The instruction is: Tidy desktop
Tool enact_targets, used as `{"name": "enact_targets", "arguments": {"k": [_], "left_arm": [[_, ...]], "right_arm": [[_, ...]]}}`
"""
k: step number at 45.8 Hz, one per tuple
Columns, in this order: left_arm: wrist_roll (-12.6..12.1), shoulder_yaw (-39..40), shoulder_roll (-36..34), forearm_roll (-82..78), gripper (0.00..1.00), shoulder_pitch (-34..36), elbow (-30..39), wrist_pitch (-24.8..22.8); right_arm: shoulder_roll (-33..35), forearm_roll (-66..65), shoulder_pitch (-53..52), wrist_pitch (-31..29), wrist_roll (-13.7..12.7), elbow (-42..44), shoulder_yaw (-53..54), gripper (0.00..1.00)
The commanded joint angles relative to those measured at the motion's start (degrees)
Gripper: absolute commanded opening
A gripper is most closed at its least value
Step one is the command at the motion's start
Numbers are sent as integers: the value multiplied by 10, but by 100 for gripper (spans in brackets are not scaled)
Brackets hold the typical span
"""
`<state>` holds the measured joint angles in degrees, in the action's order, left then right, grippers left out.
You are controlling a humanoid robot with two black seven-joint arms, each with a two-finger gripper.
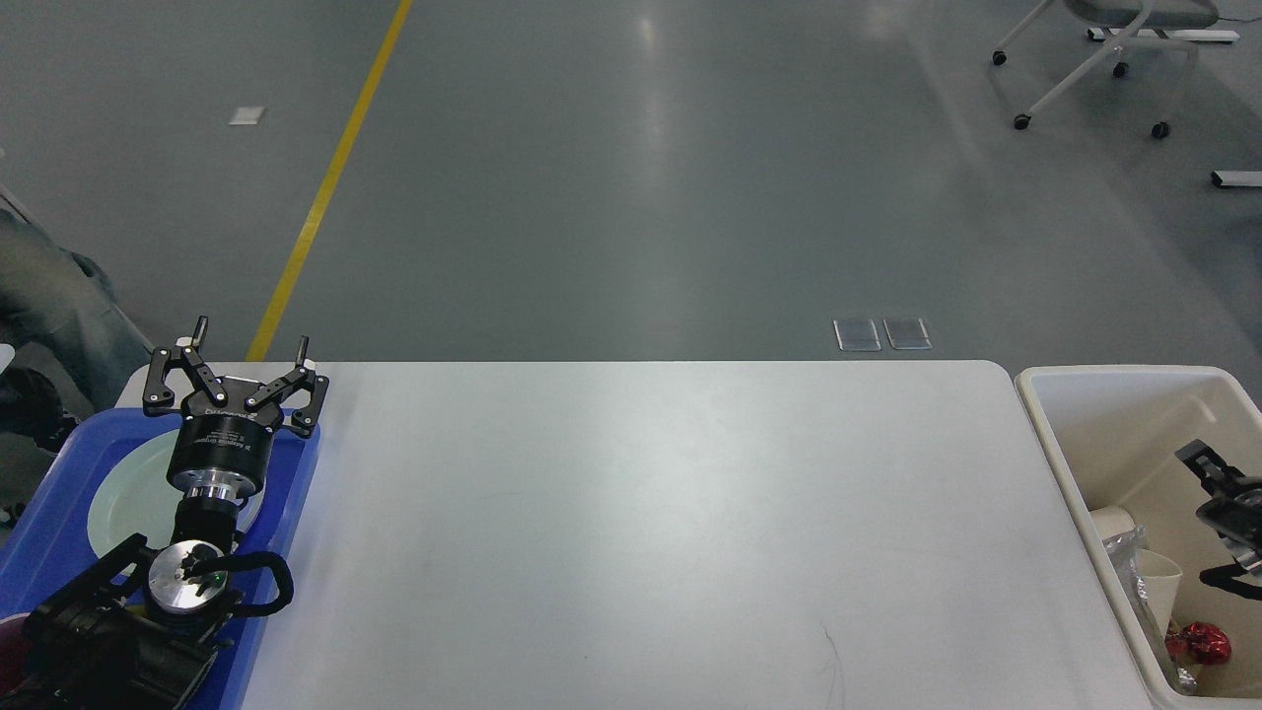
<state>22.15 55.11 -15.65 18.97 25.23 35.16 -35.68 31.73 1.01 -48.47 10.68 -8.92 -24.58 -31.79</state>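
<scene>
Desktop (641, 532) spans the middle of the view, white, with nothing loose lying on it that I can see; only a faint dark scuff near the near edge. Tray (296, 483) sits on its left end, bin (1045, 434) just off its right end.

My left gripper (251, 357) hangs above the far end of the tray, over a pale plate (118, 498). Fingers spread wide, nothing between them.

My right gripper (1218, 473) is over the bin, at the right edge of view. Seen small and partly cut off; I cannot tell how far its fingers are apart or whether it holds anything.

Judgement: the sorting looks close to done, and the step in hand is clearing the right arm out of the bin. To do that well: lift straight up until well above the bin's rim before swinging toward the desktop, so no wall gets clipped and no rubbish is dragged out. Confirm the fingers are free of wrapper first. Keep the left arm lifted off the plate before any sideways move.

Hard to make out:
- Bin contents: a paper cup (1154, 582), crinkled clear plastic, a red foil scrap (1198, 643); the near end is cut off.
- Tray's near-left corner is hidden by my left arm; something dark red shows at the frame edge, unidentifiable.
- Most of the plate is covered by my wrist.
</scene>
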Motion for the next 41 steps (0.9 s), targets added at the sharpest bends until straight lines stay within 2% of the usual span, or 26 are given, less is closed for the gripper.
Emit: {"name": "enact_targets", "arguments": {"k": [1,7,10,19,23,26,31,34,37,41], "left_arm": [[0,0,0,-1,96,0,0,0],[0,0,0,0,96,0,0,0],[0,0,0,0,96,0,0,0],[0,0,0,0,96,0,0,0],[0,0,0,0,96,0,0,0],[0,0,0,0,96,0,0,0],[0,0,0,0,96,0,0,0],[0,0,0,0,96,0,0,1],[0,0,0,0,96,0,0,0],[0,0,0,0,96,0,0,0]], "right_arm": [[2,-28,-15,4,13,-14,200,100],[-2,-99,30,0,37,-38,552,100],[-10,-136,56,-2,45,-62,688,100],[-28,-175,143,-11,72,-231,885,100],[-60,-177,202,-17,88,-302,959,100],[-90,-182,237,-42,122,-332,998,100],[-125,-199,278,-121,231,-334,1029,100],[-135,-199,297,-173,274,-324,1030,100],[-140,-197,314,-223,296,-315,1030,100],[-148,-197,329,-234,306,-303,1030,100]]}}
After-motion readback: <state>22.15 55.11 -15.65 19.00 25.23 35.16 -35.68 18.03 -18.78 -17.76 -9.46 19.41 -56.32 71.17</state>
